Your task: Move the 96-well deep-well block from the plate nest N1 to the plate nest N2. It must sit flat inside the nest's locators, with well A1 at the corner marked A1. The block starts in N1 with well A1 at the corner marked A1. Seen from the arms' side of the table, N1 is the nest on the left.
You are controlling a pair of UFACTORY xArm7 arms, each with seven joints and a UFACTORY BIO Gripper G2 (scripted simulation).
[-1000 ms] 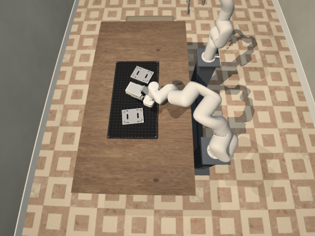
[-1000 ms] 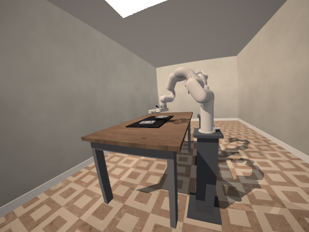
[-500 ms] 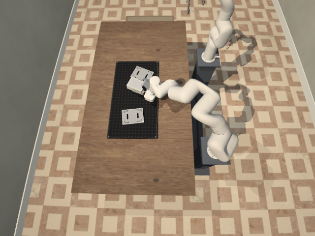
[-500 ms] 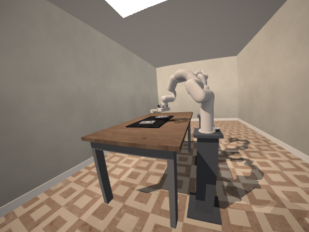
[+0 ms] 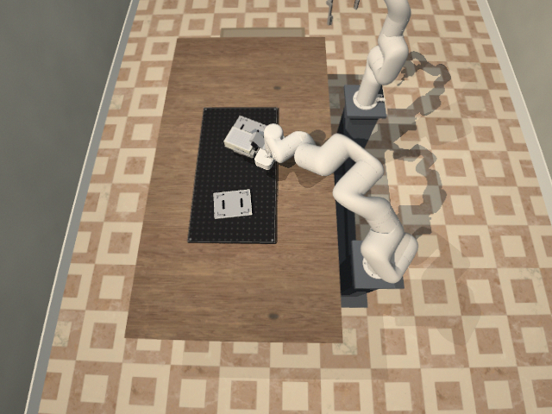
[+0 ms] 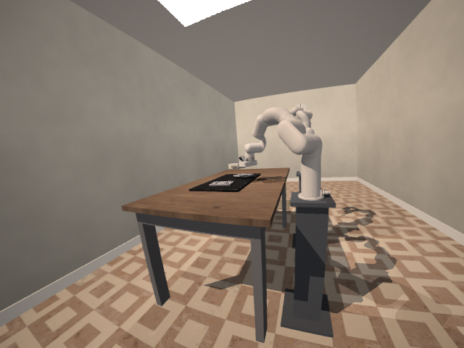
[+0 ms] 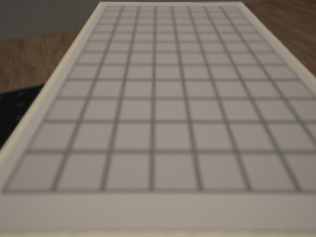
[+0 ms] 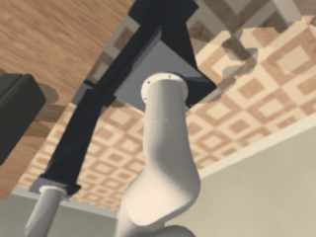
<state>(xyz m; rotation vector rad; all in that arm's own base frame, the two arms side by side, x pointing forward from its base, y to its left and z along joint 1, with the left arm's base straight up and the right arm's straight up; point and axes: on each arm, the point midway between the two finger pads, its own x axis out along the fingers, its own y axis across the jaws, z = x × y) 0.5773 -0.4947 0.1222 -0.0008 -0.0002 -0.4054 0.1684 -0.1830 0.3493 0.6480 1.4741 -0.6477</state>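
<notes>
Deep-well block [image 5: 240, 140] [image 6: 234, 165] [image 7: 158, 109] gripped by left hand [image 5: 255, 144] [image 6: 241, 164], raised partly over nest N2 [image 5: 242, 122]; right hand [image 5: 343, 13] spread wide.

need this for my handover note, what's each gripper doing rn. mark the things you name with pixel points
left gripper [image 5: 256, 143] [image 6: 241, 161]: closed, holding the deep-well block [image 5: 240, 138] [image 6: 234, 165] [image 7: 158, 109]
right gripper [image 5: 343, 9]: open, holding nothing
</notes>
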